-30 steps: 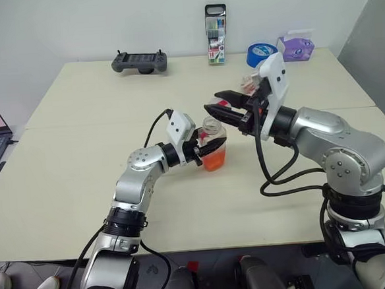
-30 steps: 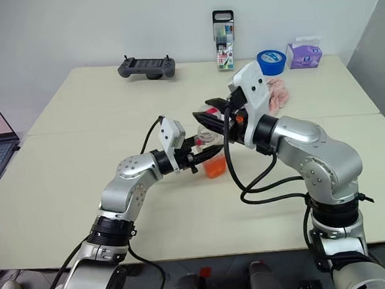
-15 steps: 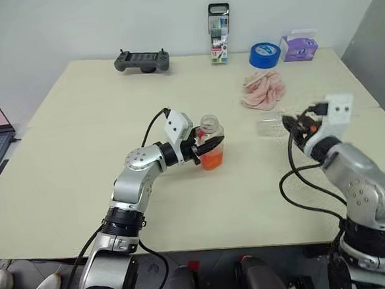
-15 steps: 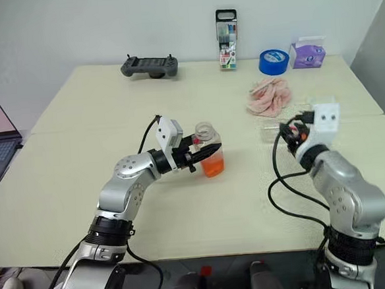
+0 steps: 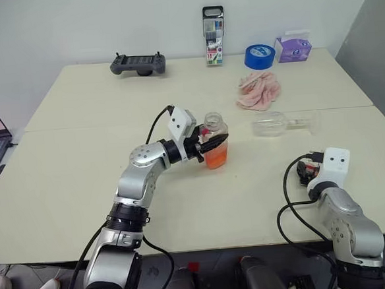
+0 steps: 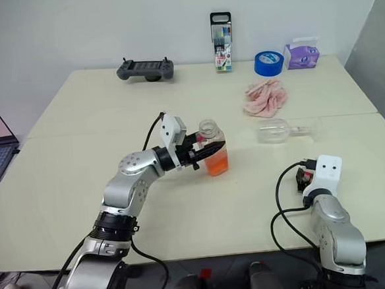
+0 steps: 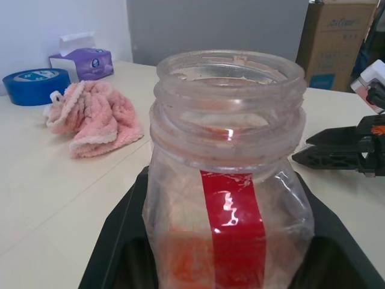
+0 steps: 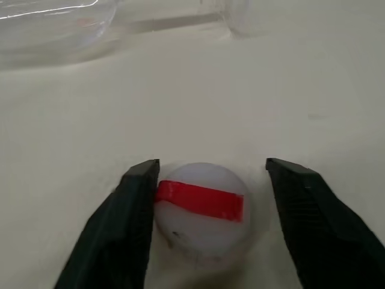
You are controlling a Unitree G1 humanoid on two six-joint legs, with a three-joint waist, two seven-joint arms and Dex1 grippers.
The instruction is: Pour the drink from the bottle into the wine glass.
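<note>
Left claw has my uncapped bottle clamped upright; right claw sits spread around the white cap, wine glass lying sideways.

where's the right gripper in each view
Left eye: right gripper lower right, nearer than the glass.
Right eye: lower right, again nearer than the glass.
Left wrist: right edge, past the bottle.
Right wrist: bottom, open around the cap.
Landmark: the glass on its side, in both eye views and the right wrist view.
</note>
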